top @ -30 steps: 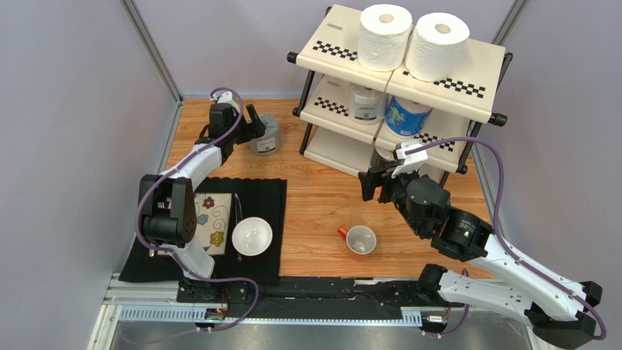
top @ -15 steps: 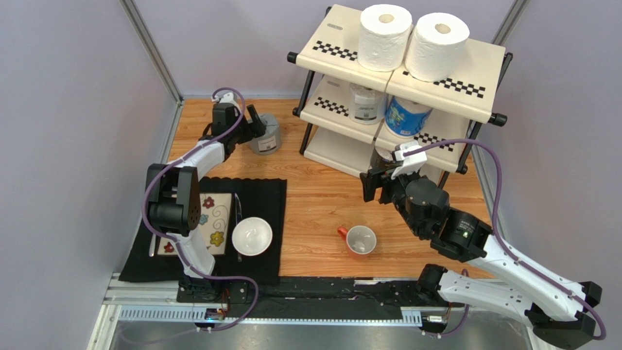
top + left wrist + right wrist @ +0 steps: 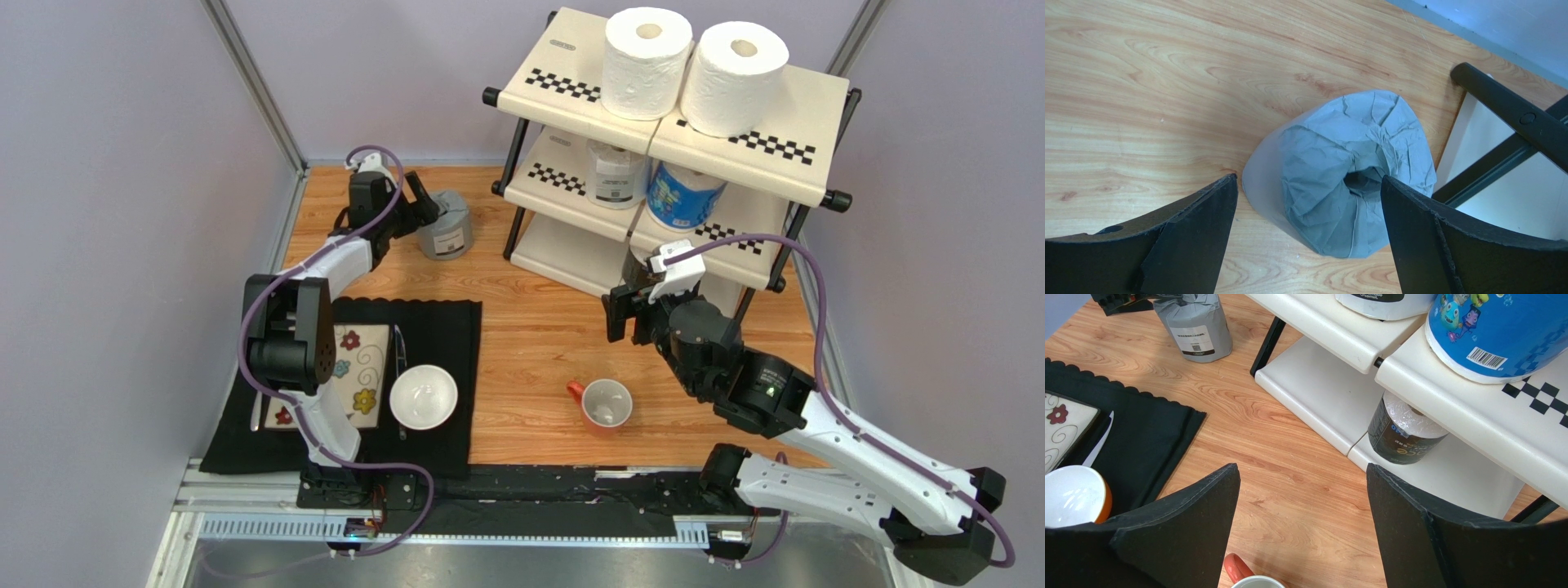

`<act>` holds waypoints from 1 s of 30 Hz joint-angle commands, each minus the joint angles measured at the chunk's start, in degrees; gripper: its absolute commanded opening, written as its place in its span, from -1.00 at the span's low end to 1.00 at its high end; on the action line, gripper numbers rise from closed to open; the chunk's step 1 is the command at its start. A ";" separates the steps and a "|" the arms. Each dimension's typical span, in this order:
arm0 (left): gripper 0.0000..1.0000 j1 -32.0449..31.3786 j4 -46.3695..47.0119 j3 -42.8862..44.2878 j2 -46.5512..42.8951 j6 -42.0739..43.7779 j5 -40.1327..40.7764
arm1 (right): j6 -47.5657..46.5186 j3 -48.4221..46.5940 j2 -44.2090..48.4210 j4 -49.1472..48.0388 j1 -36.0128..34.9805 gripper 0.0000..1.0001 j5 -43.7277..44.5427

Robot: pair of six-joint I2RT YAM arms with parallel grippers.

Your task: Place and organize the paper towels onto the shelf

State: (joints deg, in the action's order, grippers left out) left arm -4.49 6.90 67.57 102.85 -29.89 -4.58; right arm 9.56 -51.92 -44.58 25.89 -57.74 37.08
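Closest to me, a white bowl [image 3: 423, 396] sits on a black mat [image 3: 442, 331], next to a flat plate with flowers [image 3: 356, 368] on it. To the right, an orange mug [image 3: 605, 403] stands on the bare wooden worktop [image 3: 540, 331].

A bit farther on, my right gripper [image 3: 626, 312] hangs over the worktop, just in front of the shelf [image 3: 564, 67]. Its fingers are wide apart and there is nothing between them. In its own camera I can see the black roll [image 3: 1404, 432] standing up on the bottom level of the shelf, on the right side.

Farther back on the left, the grey roll [image 3: 447, 227] stands on the worktop, near the left leg of the shelf. It is the one roll not on the shelf. My left gripper [image 3: 420, 206] is right at it. Its fingers are wide, but not yet around the grey roll. I cannot tell if they touch the wrapper.

On the middle level of the shelf, the clear-white roll [image 3: 613, 172] and the blue roll [image 3: 681, 196] stand side by side. On the top level, at the back, the two white rolls [image 3: 646, 61] stand up, touching each other.
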 commanded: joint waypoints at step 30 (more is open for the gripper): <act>0.25 0.54 -2.59 5.11 7.63 5.10 -8.25 | -0.25 1.91 2.13 -0.49 -0.18 0.61 2.29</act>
State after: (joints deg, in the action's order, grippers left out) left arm -4.29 5.56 72.86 109.32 -26.63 -10.20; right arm 8.99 -50.46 -43.33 26.09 -57.71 38.11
